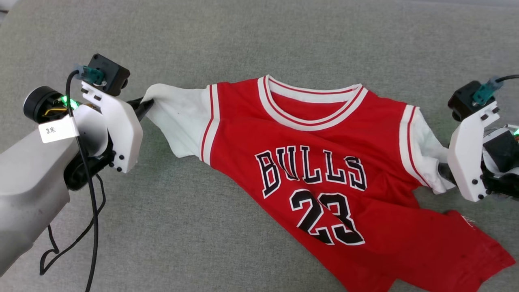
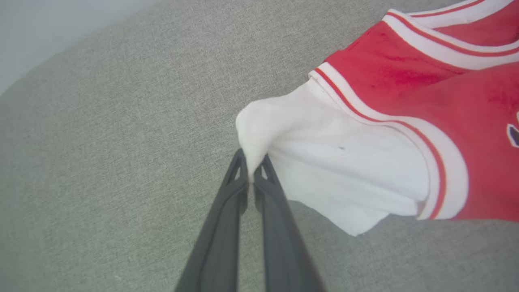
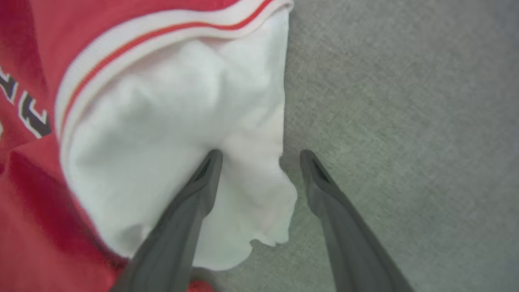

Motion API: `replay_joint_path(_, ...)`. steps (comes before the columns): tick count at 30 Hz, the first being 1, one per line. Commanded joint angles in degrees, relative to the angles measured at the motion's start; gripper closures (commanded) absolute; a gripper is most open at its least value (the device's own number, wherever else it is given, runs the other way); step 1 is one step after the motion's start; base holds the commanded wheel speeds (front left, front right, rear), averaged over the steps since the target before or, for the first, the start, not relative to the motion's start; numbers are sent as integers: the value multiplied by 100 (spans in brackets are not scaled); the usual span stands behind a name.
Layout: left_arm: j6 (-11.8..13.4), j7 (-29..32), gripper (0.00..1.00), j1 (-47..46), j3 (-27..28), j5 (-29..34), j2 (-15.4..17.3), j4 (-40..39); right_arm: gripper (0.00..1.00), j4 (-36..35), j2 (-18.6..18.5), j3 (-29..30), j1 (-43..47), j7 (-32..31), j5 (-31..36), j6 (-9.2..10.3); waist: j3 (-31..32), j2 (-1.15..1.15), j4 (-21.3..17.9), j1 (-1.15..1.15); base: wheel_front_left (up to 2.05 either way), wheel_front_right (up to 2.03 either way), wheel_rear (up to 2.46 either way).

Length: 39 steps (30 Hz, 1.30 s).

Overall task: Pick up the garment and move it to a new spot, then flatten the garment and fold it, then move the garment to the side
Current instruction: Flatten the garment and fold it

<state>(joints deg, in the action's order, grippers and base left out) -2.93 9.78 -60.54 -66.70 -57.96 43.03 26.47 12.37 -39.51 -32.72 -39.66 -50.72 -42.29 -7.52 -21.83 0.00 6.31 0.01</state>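
Head view, left gripper (image 1: 146,106): fingers together, clamped on the outer tip of the garment's left sleeve (image 1: 178,117), which was drawn out to a point.
Head view, right gripper (image 1: 444,170): at the outer end of the garment's right sleeve (image 1: 425,150). Its fingertips were mostly hidden behind its white plate, so its spread could not be told here.
Head view, garment (image 1: 243,121): lay chest-up and slanted on the grey surface (image 1: 202,40), with the hem running off the lower right edge.
Left wrist view, left gripper (image 2: 252,162): fingers pressed together with a fold of the left sleeve (image 2: 344,162) pinched between the tips. The red body of the garment (image 2: 405,81) lay beyond, on the surface (image 2: 101,162).
Right wrist view, right gripper (image 3: 261,156): fingers wide apart, holding nothing. One finger was over the right sleeve (image 3: 162,121) and the other over the surface (image 3: 405,121) just past the sleeve's edge. The edge lay between them, with the red of the garment (image 3: 40,40) further in.
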Motion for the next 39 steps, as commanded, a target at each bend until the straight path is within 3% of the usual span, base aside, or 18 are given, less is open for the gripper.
replay_joint_path(1, 25, -48, 100, -106, 15, 29, -17, 3, 0, 107, -1, -141, -24, -5, 4, 6, -91, 0, 58, -1, 0, 0, 0)
replay_joint_path(7, -22, -111, 100, -150, 26, 36, -75, 64, 0, 425, -113, -1001, 393, -128, -139, -5, -196, 0, 89, -1, 0, 0, 0)
replay_joint_path(13, -46, -161, 100, -179, 31, 26, -100, 136, 0, 629, -219, -1446, 463, -144, -271, -9, -230, 0, 76, -1, 0, 0, 0)
replay_joint_path(15, -65, -160, 100, -194, 30, 16, -114, 170, 100, 671, -237, -1549, 404, -41, -304, -9, -241, 0, 66, -1, 0, 0, 0)
replay_joint_path(19, -88, -193, 100, -188, 32, 0, -102, 254, 100, 751, -175, -1599, 134, 302, -338, -2, -213, 0, 3, -1, 0, 0, 0)
replay_joint_path(20, -99, -238, 100, -145, 16, 5, -108, 316, 100, 765, -112, -1544, -152, 727, -357, 8, -119, 0, -57, -1, 0, 0, 0)
replay_joint_path(28, -75, -436, 100, -101, 2, 105, -85, 374, 100, 747, -221, -1457, -734, 2000, -266, 8, 343, 0, -233, -1, 0, 0, 0)
replay_joint_path(39, 168, -806, 100, -114, 119, 241, 166, -43, 100, 604, -525, -1404, -1019, 2935, -269, 8, 999, 0, -430, -1, 0, 0, 0)
